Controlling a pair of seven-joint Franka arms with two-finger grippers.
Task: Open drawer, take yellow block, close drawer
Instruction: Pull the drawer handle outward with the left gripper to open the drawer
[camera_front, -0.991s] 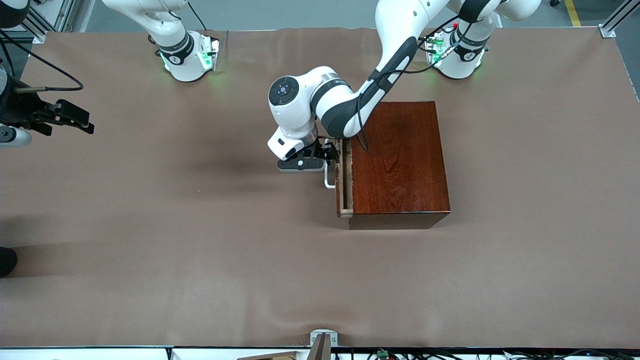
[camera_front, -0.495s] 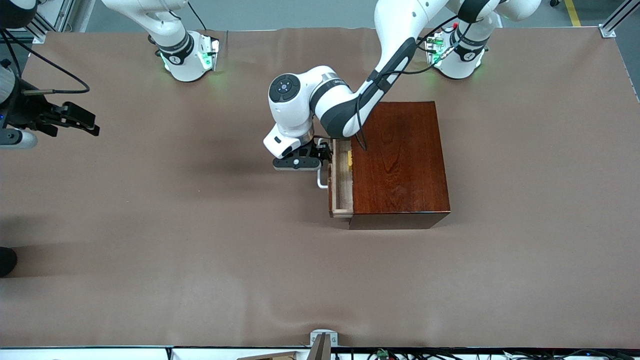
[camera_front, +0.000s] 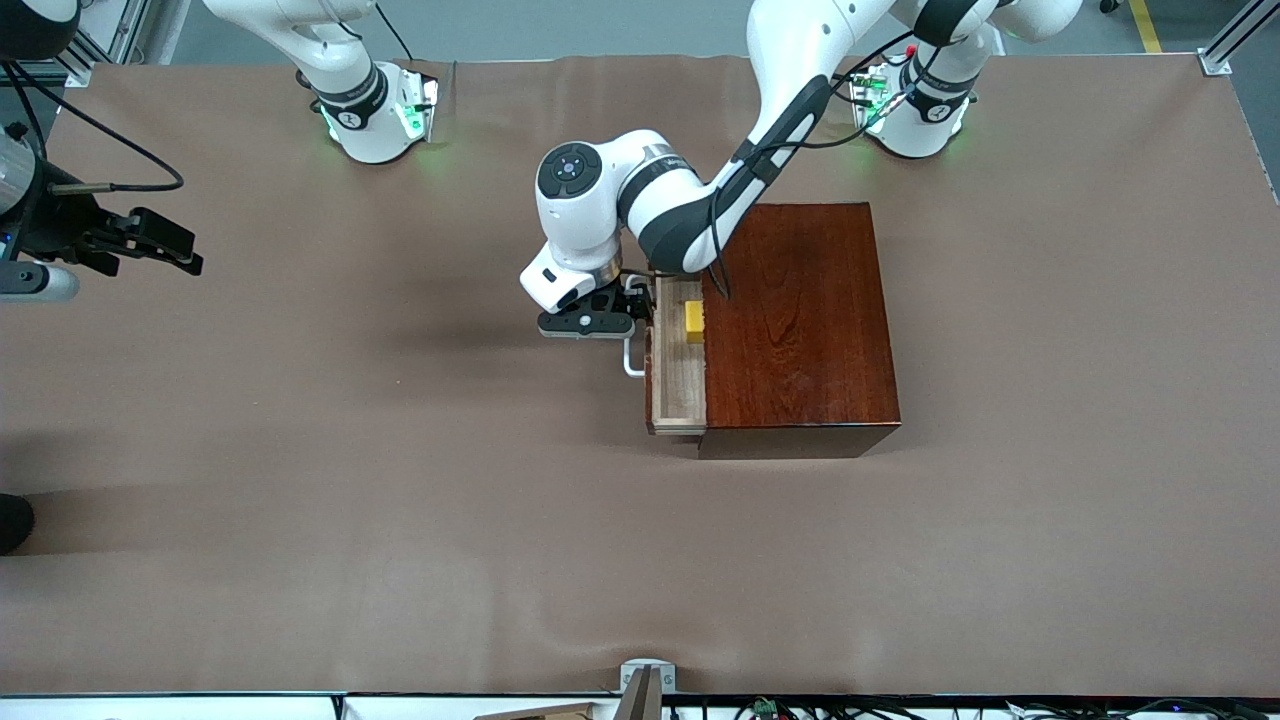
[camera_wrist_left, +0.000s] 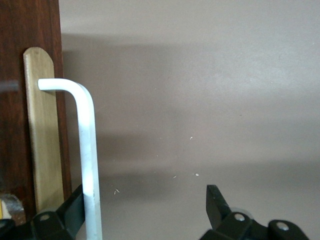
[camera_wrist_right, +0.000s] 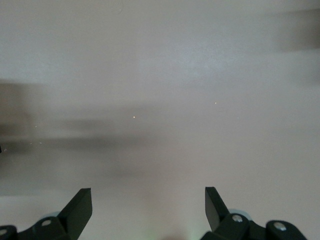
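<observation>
The dark reddish-brown box (camera_front: 800, 320) stands mid-table. Its drawer (camera_front: 678, 385) is pulled partly out toward the right arm's end, showing the pale inside. The yellow block (camera_front: 693, 322) lies in the drawer, close to the box's opening. My left gripper (camera_front: 628, 305) is at the white handle (camera_front: 631, 358). In the left wrist view the gripper (camera_wrist_left: 145, 205) is open, and the handle bar (camera_wrist_left: 88, 160) lies inside the jaws against one finger (camera_wrist_left: 74, 202). My right gripper (camera_front: 185, 255) waits open and empty over the table's right-arm end; it shows in its wrist view (camera_wrist_right: 148, 202).
A brown cloth (camera_front: 400, 480) covers the table. The left arm's forearm (camera_front: 700, 215) reaches over the box's edge that is farther from the front camera. The arm bases (camera_front: 375, 115) stand along the edge farthest from the front camera.
The left gripper has moved toward the right arm's end with the handle, sliding the drawer farther out. The yellow block has come into view. The right gripper shifted slightly.
</observation>
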